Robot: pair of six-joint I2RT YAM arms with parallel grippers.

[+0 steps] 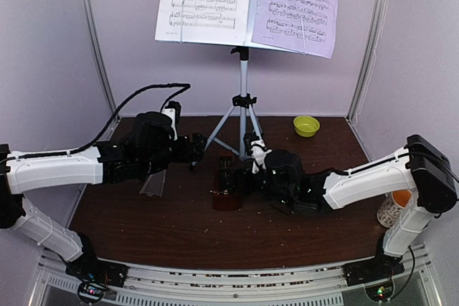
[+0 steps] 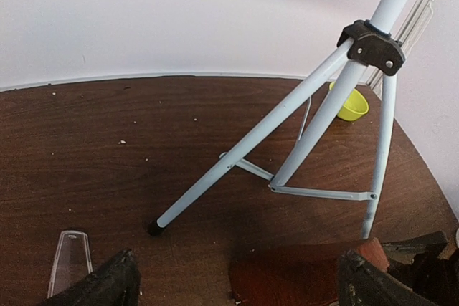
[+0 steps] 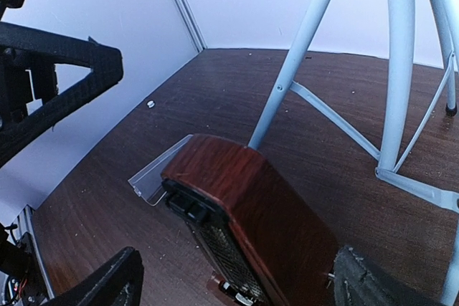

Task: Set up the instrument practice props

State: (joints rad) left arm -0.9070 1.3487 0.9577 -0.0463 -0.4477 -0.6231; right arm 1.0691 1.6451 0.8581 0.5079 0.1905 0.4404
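The music stand (image 1: 244, 69) stands on its tripod at the back centre, with a white sheet (image 1: 204, 1) on the left and a lavender sheet (image 1: 297, 5) on the right. The dark-red metronome (image 1: 226, 191) stands uncovered mid-table. Its clear cover (image 1: 153, 185) lies flat to its left. My right gripper (image 1: 247, 180) is open with the metronome (image 3: 251, 213) between its fingers (image 3: 107, 281). My left gripper (image 1: 197, 148) is open and empty, near the tripod's left leg (image 2: 237, 159). The metronome's top (image 2: 301, 277) and the cover (image 2: 68, 259) show at the bottom of the left wrist view.
A small green bowl (image 1: 306, 125) sits at the back right behind the tripod. A patterned cup (image 1: 393, 209) stands at the right edge, partly hidden by my right arm. White walls close the back and sides. Crumbs dot the brown tabletop (image 1: 179, 234).
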